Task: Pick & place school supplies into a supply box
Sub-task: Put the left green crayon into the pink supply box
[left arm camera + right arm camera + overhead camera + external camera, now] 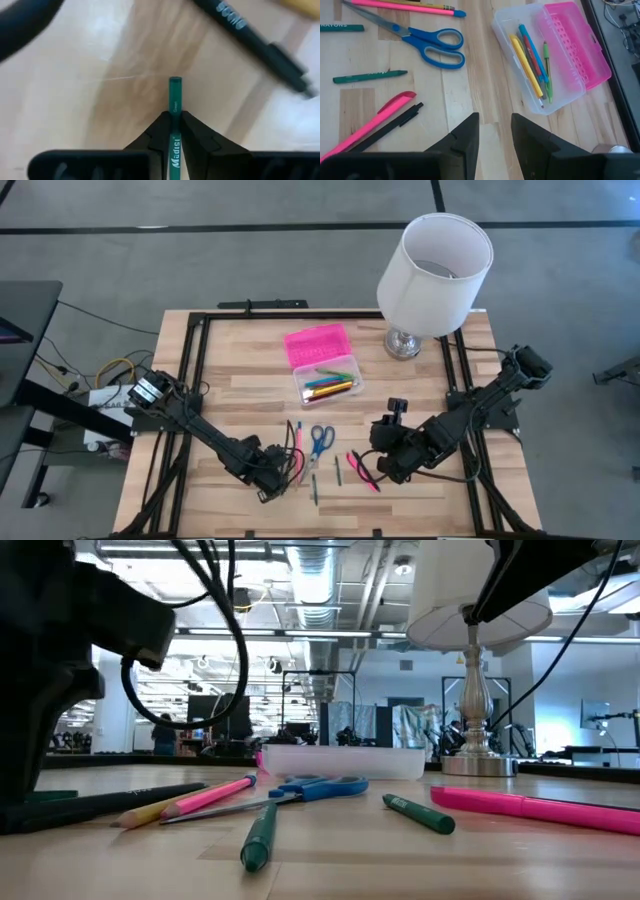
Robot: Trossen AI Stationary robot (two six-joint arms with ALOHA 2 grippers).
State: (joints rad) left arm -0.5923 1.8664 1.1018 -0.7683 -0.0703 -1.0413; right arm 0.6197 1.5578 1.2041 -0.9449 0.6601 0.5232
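Note:
The clear supply box [328, 384] lies open on the table, its pink lid [317, 343] folded back. It holds several pens [532, 57]. My left gripper [272, 483] is low over the near table, left of the scissors [320, 440], and is shut on a green pencil [175, 97]. My right gripper [495, 135] is open and empty above the table, near the pink pen [370, 122] and black pen [387, 126]. A pink pencil [210, 795], two green crayons [258, 838] [420, 813] and a black pen [250, 35] lie loose on the wood. My left gripper pinches the green pencil's shaft [175, 112] between its two fingertips [159, 131], a short way back from the end that sticks out ahead. The fingers point down across the pencil. Whether the pencil is clear of the table, I cannot tell.
A lamp with a white shade [436, 260] and metal base [403, 343] stands at the far right, beside the box. A black frame [195, 350] runs along the table's edges. Bare wood lies between the box and the scissors.

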